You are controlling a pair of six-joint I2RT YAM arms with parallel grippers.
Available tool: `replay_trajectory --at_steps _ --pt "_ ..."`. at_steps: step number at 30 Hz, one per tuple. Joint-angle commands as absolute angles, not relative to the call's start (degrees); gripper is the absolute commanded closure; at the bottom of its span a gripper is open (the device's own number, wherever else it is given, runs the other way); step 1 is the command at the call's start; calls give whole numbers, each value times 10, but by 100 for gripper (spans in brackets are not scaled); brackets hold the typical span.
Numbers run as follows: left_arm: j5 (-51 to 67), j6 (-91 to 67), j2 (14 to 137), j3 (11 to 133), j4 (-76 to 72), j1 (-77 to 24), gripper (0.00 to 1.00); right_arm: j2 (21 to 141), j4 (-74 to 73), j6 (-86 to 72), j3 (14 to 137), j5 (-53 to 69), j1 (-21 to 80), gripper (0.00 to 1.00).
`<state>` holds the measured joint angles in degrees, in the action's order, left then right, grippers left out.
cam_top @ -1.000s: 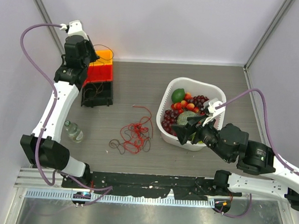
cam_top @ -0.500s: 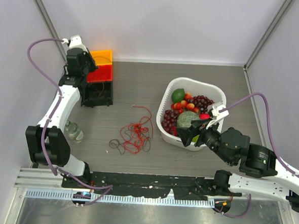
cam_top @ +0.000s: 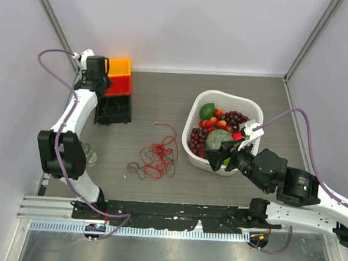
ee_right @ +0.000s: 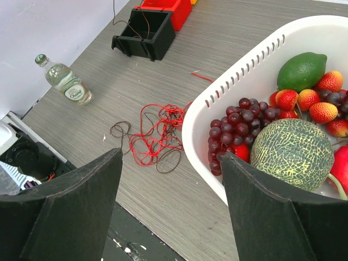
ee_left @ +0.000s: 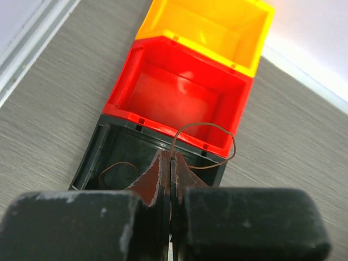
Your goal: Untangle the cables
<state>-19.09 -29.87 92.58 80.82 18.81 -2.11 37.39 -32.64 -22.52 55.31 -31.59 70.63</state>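
Cables lie center-left of top view. L gripper, closed on brown wire, should open low inside black bin; R gripper gapes empty.

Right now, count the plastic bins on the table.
3, in one row at back left: yellow bin nearest the wall, red bin in the middle, black bin nearest the arms.

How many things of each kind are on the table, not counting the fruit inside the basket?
Bins: 3 (yellow bin, red bin, black bin)
Glass bottle: 1
White basket: 1
Tangle of cables: 1
Separate brown wire: 1
Total: 7
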Motion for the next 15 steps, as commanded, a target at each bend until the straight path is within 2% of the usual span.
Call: replay_trajectory --at_steps 1,7,9,15 --pt "-217 -332 990 873 295 -20 100 370 -310 -241 549 -321 704 22" --pt "-256 -344 1027 845 308 -26 100 367 -311 -250 548 -324 704 22" --pt "-238 -344 1040 871 320 -33 100 367 -311 -251 548 -324 703 22" --pt "-294 -299 1041 940 341 -54 100 376 -319 -247 565 -321 704 22"
